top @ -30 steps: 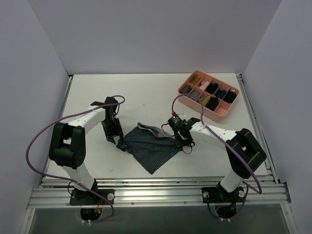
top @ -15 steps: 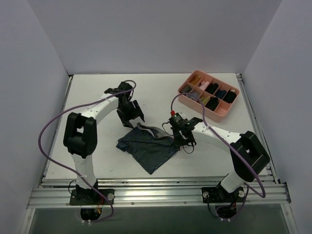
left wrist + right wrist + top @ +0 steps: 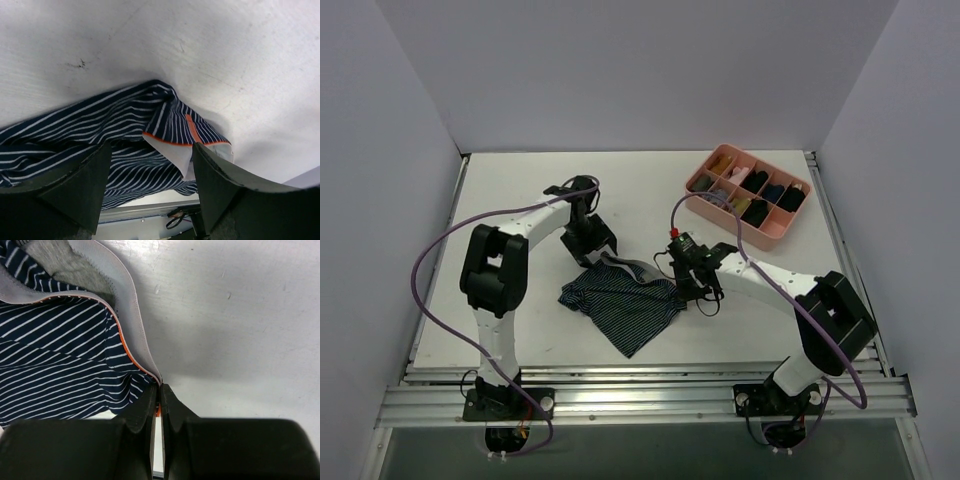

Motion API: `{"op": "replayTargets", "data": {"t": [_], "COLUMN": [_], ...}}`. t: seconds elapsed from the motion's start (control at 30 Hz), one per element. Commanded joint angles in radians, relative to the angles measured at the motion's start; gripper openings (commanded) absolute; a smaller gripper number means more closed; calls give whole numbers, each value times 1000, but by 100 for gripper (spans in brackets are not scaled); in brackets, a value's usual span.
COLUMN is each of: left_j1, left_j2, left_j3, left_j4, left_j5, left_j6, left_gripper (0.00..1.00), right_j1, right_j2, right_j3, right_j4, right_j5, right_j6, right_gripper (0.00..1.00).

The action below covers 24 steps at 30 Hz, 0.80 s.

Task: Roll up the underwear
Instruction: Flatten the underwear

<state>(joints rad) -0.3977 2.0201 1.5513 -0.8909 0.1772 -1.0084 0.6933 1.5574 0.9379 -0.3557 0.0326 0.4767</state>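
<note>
The underwear [image 3: 625, 305] lies crumpled on the tabletop [image 3: 510, 190] between the two arms, with its striped panel spread toward the near edge. The right pincer [image 3: 160, 388] is closed on the waistband [image 3: 134, 310] at the garment's right side, fingertips pressed together on the orange-trimmed edge. The left pincer [image 3: 152, 150] stands wide open over the garment's far left corner and grips nothing. A pink divided tray [image 3: 692, 185] sits at the far right, well apart.

Pink divided tray [image 3: 766, 236] of black bundles [image 3: 754, 181] at the white table's [image 3: 520, 180] far right corner
</note>
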Motion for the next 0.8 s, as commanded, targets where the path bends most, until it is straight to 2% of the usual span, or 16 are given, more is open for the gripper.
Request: {"op": "replayTargets", "data": {"t": [0.0,0.1,0.17,0.2,0.27,0.3,0.4,0.43,0.53,0.6,0.63,0.77], "left_j1": [5,3,5,5,7,10,16,19,29,36,39,75], "left_j2": [57,84,92,95,97,98,106,106,108,108,111,153], "left_j3": [55,78,84,89,101,116,145,171,228,306,335,510], "left_j4": [12,17,17,17,6,-9,-39,-60,-117,-140,-163,-210], "left_j5": [-31,-25,-24,-28,-36,-44,-47,-44,-41,-39,-33,77], "left_j6": [-29,-35,-36,-38,-36,-33,-19,-13,10,30,36,63], "left_gripper": [73,69,63,55,49,39,26,18,6,2,2,2], "right_j1": [0,0,0,0,0,0,0,-1,-11,-18,-23,-75], "right_j2": [-45,-46,-46,-46,-48,-46,-37,-34,1,41,52,104], "right_j3": [-19,-25,-30,-31,-34,-37,-34,-27,53,163,203,399], "right_j4": [-17,-17,-15,-17,-14,-11,-14,-28,-67,-115,-138,-175], "right_j5": [-13,-13,-16,-16,-16,-14,-4,4,76,119,197,343], "right_j6": [-4,-6,-6,-6,-6,-9,-10,-18,-33,-59,-67,-131], "right_gripper": [0,0,0,0,0,0,0,0,0,0,0,0]}}
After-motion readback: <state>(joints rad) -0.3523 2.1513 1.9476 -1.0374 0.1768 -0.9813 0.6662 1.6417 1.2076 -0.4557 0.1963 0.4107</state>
